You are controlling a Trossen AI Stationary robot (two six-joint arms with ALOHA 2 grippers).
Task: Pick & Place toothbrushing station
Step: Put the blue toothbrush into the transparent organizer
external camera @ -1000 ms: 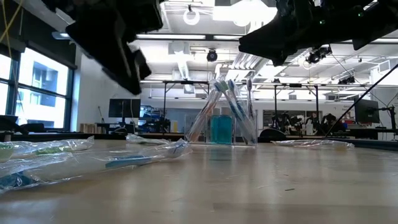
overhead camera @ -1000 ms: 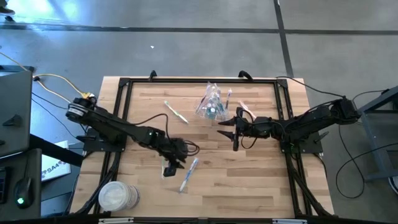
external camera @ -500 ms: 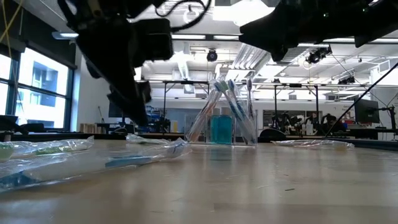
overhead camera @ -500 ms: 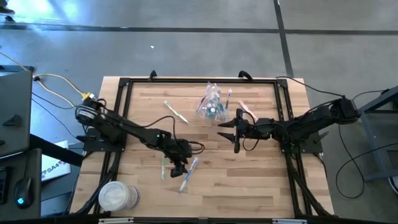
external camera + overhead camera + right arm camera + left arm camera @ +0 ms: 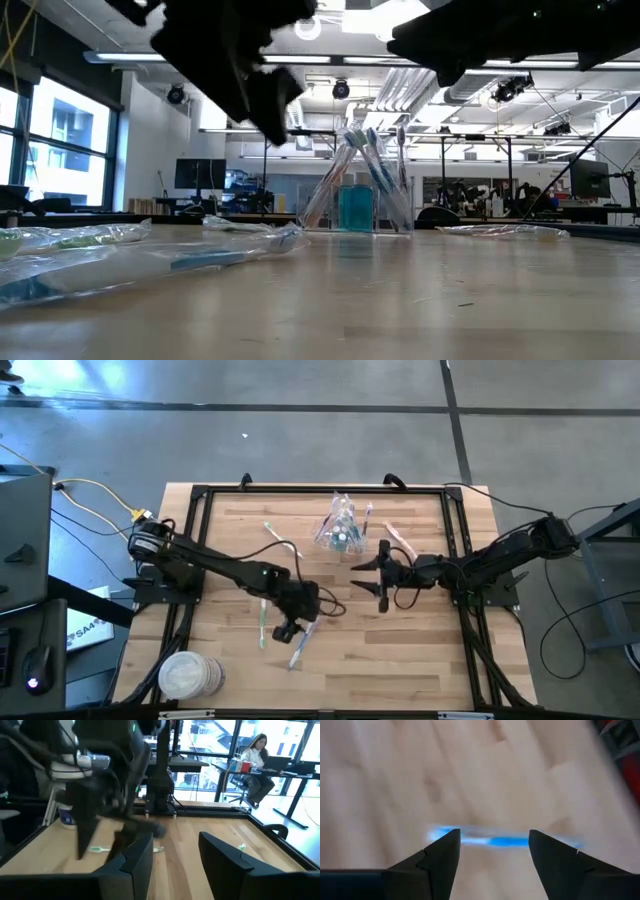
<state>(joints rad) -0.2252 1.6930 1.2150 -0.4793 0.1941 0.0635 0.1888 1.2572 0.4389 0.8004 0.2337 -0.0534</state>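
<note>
A small clear cup (image 5: pixel 342 532) holding several toothbrushes stands upright on its base at the table's far middle; the low view shows this cup (image 5: pixel 360 205) too. A blue toothbrush (image 5: pixel 303 639) lies flat near the front, and a green toothbrush (image 5: pixel 263 622) lies flat to its left. My left gripper (image 5: pixel 290 629) hangs open just above the blue toothbrush (image 5: pixel 495 840), which runs across from one finger toward the other without touching. My right gripper (image 5: pixel 379 578) is open and holds nothing, raised over the table right of centre.
A white toothbrush (image 5: pixel 283 541) lies left of the cup and a pink one (image 5: pixel 398 538) to its right. A white round tub with a lid sits at the front left corner. A black frame (image 5: pixel 200 495) borders the wooden table.
My left gripper has gone toward the table's right edge, from over the green toothbrush to over the blue one, rolling at the wrist. The green toothbrush now lies uncovered on the table.
</note>
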